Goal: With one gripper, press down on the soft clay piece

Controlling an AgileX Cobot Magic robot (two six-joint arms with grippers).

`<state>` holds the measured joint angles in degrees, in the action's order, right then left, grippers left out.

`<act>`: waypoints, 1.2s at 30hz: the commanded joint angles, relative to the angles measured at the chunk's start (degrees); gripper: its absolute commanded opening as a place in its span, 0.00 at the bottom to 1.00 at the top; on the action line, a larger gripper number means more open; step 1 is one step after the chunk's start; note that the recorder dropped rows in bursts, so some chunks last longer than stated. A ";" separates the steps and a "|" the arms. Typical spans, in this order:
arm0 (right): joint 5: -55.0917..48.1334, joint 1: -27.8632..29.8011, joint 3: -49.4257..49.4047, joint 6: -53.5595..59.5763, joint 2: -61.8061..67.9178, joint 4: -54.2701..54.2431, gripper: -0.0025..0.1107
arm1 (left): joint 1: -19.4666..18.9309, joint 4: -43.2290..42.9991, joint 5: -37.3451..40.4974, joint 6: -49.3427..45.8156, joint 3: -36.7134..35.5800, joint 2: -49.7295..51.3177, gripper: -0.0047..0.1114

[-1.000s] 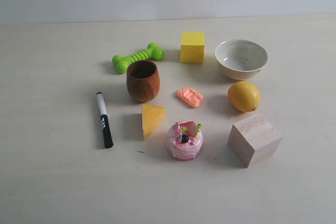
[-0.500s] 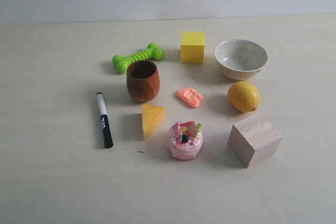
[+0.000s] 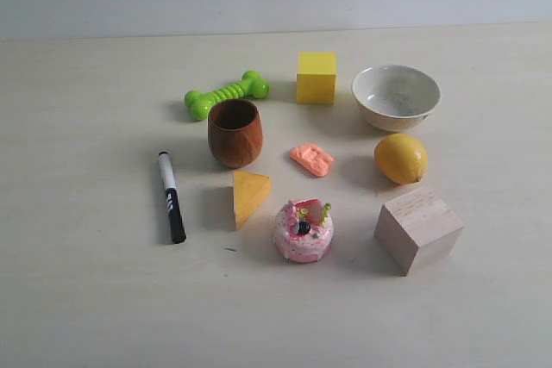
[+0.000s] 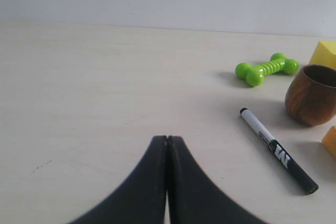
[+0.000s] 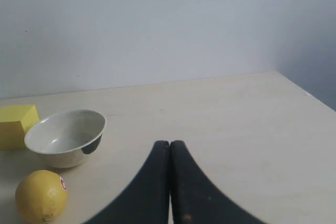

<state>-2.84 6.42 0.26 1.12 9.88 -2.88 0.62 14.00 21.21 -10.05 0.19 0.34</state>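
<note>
Left claw (image 4: 167,140) and right claw (image 5: 169,144): both closed flat, holding nothing, well apart from clay (image 3: 311,159). Sits between cup (image 3: 235,133) and lemon (image 3: 401,159), cake (image 3: 304,230) near. Risk: descending off-centre, clipping cake or wedge (image 3: 250,196), or skidding the clay sideways instead of squashing it.

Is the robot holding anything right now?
Nothing. The black left gripper and right gripper are both shut empty; the flat salmon-orange clay lump lies free on the table.

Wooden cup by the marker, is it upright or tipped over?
Upright: the wooden cup stands on its base, rim facing up.
</note>
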 commanded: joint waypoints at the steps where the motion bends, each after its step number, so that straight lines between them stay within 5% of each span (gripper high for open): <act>1: -1.25 0.41 -0.26 -0.12 -3.30 0.13 0.02 | -0.21 0.20 -0.20 -0.29 -0.19 -0.34 0.04; 9: -11.75 0.41 -0.26 -0.12 -7.83 0.25 0.02 | -0.21 0.20 -0.20 -0.29 -0.19 -0.34 0.04; 36: -16.37 0.41 -0.26 3.78 -9.88 0.19 0.02 | -0.21 0.20 -0.20 -0.29 -0.19 -0.34 0.04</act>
<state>-19.53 6.65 0.26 4.57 0.36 -2.88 0.62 14.00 21.21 -10.05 0.19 0.34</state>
